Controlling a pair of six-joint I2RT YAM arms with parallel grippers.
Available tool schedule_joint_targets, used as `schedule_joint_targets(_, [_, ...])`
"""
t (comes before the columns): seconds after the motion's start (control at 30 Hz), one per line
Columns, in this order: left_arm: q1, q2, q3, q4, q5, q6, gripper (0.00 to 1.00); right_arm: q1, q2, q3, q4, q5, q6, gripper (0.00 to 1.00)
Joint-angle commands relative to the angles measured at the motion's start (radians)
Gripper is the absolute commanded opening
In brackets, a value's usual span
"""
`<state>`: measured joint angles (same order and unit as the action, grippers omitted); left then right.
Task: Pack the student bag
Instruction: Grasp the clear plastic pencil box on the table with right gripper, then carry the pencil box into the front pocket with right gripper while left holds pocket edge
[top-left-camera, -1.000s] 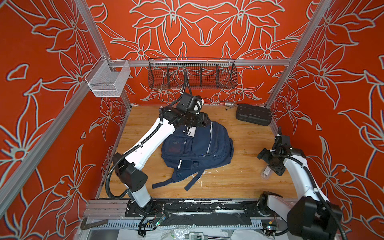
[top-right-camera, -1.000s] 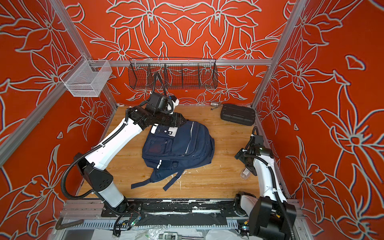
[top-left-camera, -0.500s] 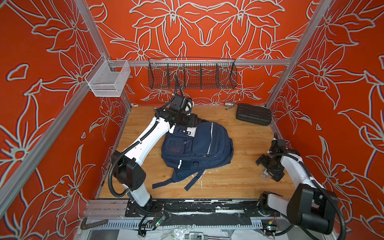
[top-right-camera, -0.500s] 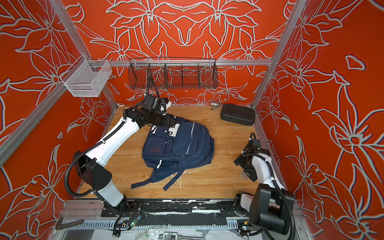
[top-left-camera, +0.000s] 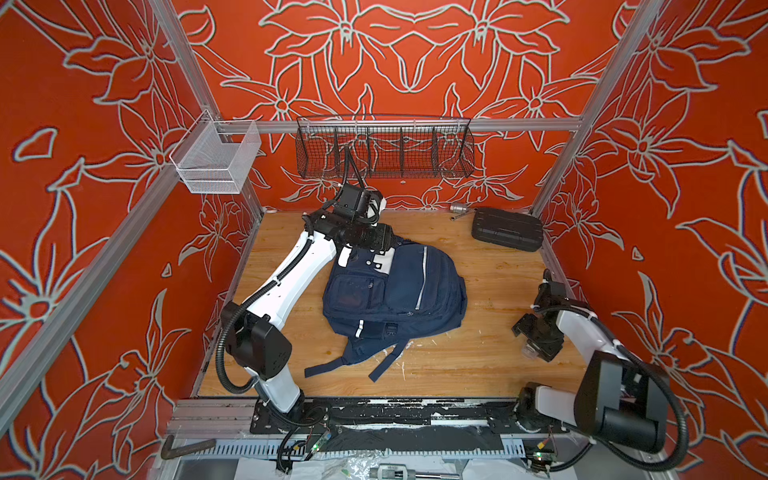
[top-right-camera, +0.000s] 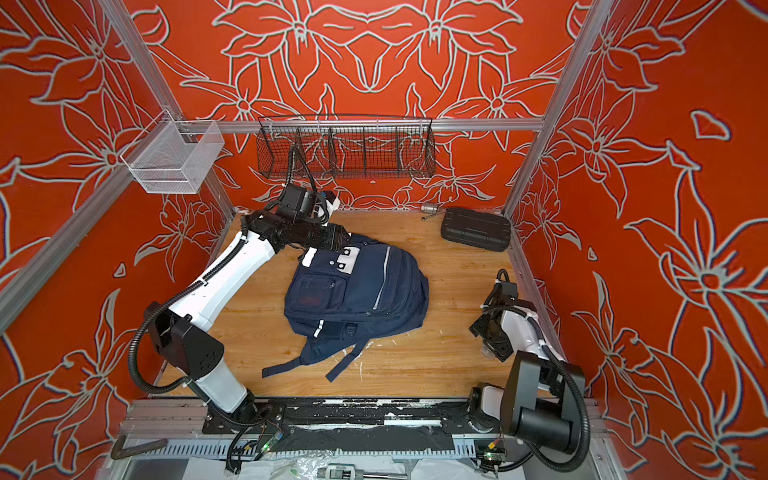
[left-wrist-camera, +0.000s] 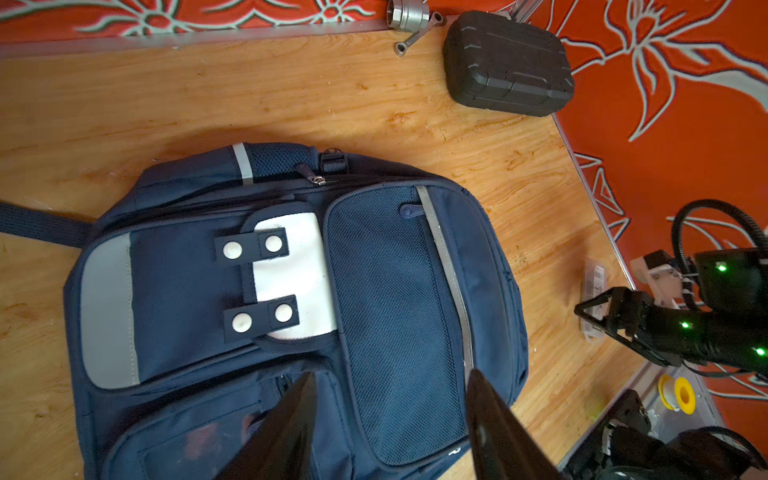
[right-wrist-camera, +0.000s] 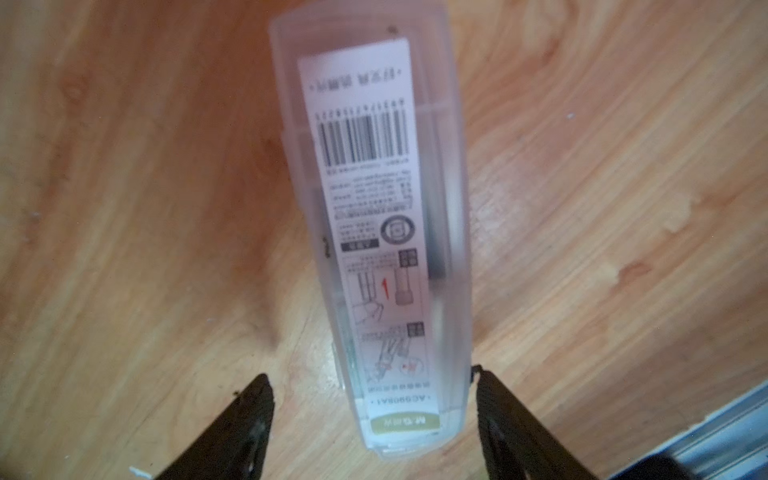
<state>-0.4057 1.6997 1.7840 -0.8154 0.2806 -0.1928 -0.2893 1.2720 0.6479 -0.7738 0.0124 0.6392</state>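
The student bag (top-left-camera: 395, 299) (top-right-camera: 357, 291), a navy-blue backpack with grey stripes and a white patch (left-wrist-camera: 295, 274), lies flat mid-floor with its straps trailing toward the front. My left gripper (left-wrist-camera: 390, 374) (top-left-camera: 380, 245) hovers over the bag's far end, open and empty. My right gripper (right-wrist-camera: 370, 372) (top-left-camera: 536, 336) is down at the floor by the right wall. It is open around the end of a clear plastic case (right-wrist-camera: 374, 232) (left-wrist-camera: 594, 282) with a barcode label. One finger touches the case's side and the other stands a little off it.
A black ribbed hard case (top-left-camera: 507, 229) and a small metal socket piece (top-left-camera: 457, 208) lie at the back right. A black wire basket (top-left-camera: 384, 147) hangs on the back rail, a white mesh basket (top-left-camera: 216, 160) on the left. The right wall rail runs close beside my right gripper.
My left wrist has drawn back a little to the left over the bag's far end. My right gripper has come down around the clear case and its jaws have narrowed.
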Motion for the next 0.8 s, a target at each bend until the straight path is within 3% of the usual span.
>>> schedule_joint_targets(0.0, [0.004, 0.018, 0.020, -0.028, 0.054, -0.035, 0.58, -0.007, 0.035, 0.005, 0.025, -0.012, -0.034, 0.70])
schedule_joint_targets(0.17, [-0.011, 0.018, 0.018, -0.029, 0.054, -0.076, 0.58, -0.007, 0.025, 0.015, 0.051, -0.026, -0.069, 0.56])
schedule_joint_targets(0.43, [-0.101, 0.090, 0.067, -0.099, -0.008, -0.093, 0.57, -0.004, -0.031, 0.023, 0.075, -0.093, -0.098, 0.44])
schedule_joint_targets(0.77, [-0.283, 0.292, 0.216, -0.273, -0.146, -0.091, 0.56, 0.064, -0.222, 0.096, 0.076, -0.256, -0.081, 0.40])
